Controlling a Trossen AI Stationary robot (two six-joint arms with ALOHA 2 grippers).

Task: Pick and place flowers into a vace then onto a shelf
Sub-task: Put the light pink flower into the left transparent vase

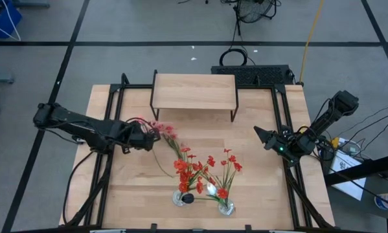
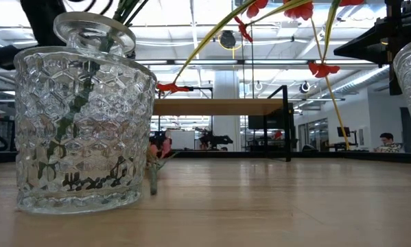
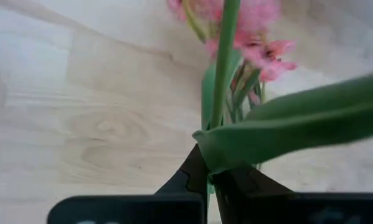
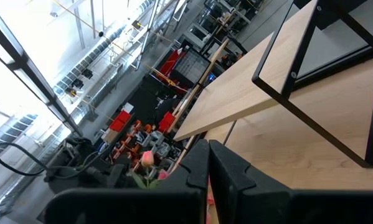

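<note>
Two glass vases (image 1: 181, 198) at the table's (image 1: 258, 194) near edge, side by side, one holding red flowers (image 1: 197, 169), the other (image 1: 226, 208) likewise with red blooms. In the low view, the closest vase (image 2: 81, 123) shows green stalks inside.

Left claw (image 1: 156, 137), mid-table on the left, well above the wood: fingers pressed together, pinching a pink flower stem (image 3: 223, 74); other pink blossoms (image 1: 166, 129) lie past the fingertips.

Right claw (image 1: 258, 133), above the table's right side, apart from the flowers: fingers pressed together, holding nothing.

Shelf (image 1: 194, 90) at the far edge, centre, wooden top bare.
</note>
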